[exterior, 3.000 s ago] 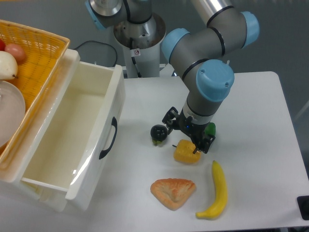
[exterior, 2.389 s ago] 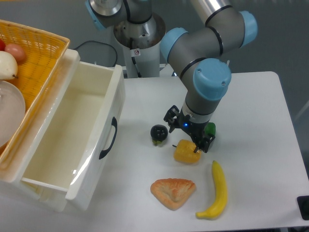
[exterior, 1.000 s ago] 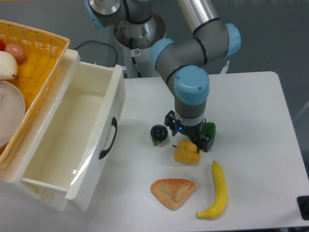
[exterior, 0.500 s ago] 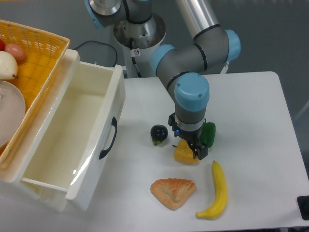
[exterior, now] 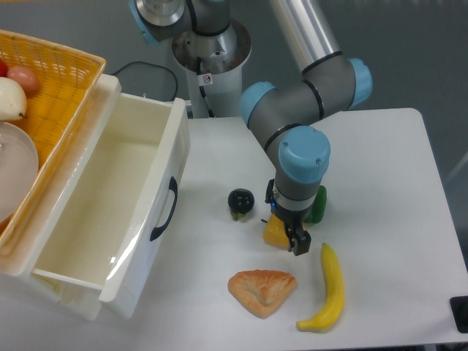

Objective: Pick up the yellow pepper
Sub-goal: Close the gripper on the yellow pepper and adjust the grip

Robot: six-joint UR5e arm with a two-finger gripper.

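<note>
The yellow pepper (exterior: 273,231) is a small lumpy yellow-orange piece lying on the white table (exterior: 380,168), right of centre. My gripper (exterior: 286,226) hangs straight over it and hides its right half. One dark fingertip (exterior: 300,246) reaches down at the pepper's near right corner. The other finger is at the far side, mostly hidden under the wrist. The jaws stand apart above the pepper, and the pepper rests on the table.
A green pepper (exterior: 318,205) sits just behind the wrist. A dark round piece (exterior: 240,201) lies left of the pepper, with a pastry (exterior: 262,291) and a banana (exterior: 329,287) in front. An open white drawer (exterior: 110,212) and a yellow basket (exterior: 55,95) fill the left.
The wrist has turned, so the fingers now line up near-to-far instead of left-to-right. The gripper has sunk lower over the yellow pepper, which has stayed in place.
</note>
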